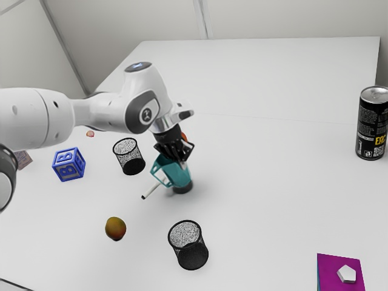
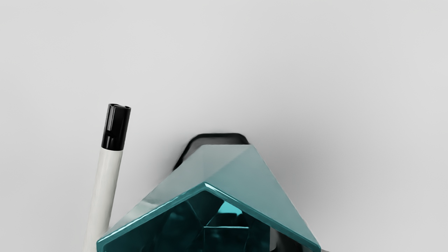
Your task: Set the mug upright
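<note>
White arm (image 1: 109,112) angles down, jaws gripping the teal mug (image 1: 176,174) by its wall.

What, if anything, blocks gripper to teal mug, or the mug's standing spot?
Nothing visible between gripper and mug; it's at the open end. Beneath the mug is a dark shape, unidentifiable, possibly in the way. White marker lies beside the mug.

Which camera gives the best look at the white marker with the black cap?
The wrist view: it shows the marker close up, with black cap and white barrel, beside the teal mug. The exterior view shows it from farther off, a thin stick with a dark end near the mug's handle.
</note>
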Robot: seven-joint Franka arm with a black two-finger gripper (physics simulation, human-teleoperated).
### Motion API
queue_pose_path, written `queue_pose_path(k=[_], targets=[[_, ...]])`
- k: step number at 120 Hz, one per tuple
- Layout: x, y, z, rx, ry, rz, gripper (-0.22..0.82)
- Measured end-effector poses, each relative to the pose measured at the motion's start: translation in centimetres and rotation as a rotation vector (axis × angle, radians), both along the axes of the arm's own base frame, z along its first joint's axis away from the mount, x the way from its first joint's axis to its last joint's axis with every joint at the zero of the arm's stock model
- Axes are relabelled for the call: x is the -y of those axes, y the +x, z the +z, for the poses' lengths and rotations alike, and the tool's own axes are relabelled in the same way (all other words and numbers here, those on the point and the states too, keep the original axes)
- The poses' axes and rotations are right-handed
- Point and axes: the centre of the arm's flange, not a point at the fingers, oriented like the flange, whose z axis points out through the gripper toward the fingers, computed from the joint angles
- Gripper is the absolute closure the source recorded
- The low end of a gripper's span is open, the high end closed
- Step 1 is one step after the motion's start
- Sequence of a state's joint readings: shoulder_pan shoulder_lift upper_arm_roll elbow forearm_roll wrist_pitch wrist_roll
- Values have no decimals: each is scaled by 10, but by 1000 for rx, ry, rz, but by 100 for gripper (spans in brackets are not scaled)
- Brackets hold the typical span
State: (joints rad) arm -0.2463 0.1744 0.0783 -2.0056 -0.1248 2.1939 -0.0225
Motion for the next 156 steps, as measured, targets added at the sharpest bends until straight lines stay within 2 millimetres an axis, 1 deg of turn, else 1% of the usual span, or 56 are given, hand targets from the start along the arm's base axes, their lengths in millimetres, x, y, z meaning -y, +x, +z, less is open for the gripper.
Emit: queue_pose_path(k=[26, 55, 64, 75, 82, 89, 97, 106, 112, 120, 139, 156], targets=[[5, 1, -18, -16, 10, 2, 79], [8, 3, -27, -19, 15, 6, 78], [8, 2, -27, -22, 13, 6, 62], [8, 2, -24, -18, 10, 6, 41], [8, 2, -17, -8, 10, 3, 31], [8, 1, -8, 6, 13, -2, 24], [8, 1, 2, 23, 16, -10, 17], [18, -2, 22, 54, 18, -38, 12], [25, -6, 38, 73, 16, -56, 10], [27, -6, 54, 94, 14, -64, 7], [22, -4, 90, 148, 39, -84, 3], [16, -9, 121, 171, 75, -104, 2]])
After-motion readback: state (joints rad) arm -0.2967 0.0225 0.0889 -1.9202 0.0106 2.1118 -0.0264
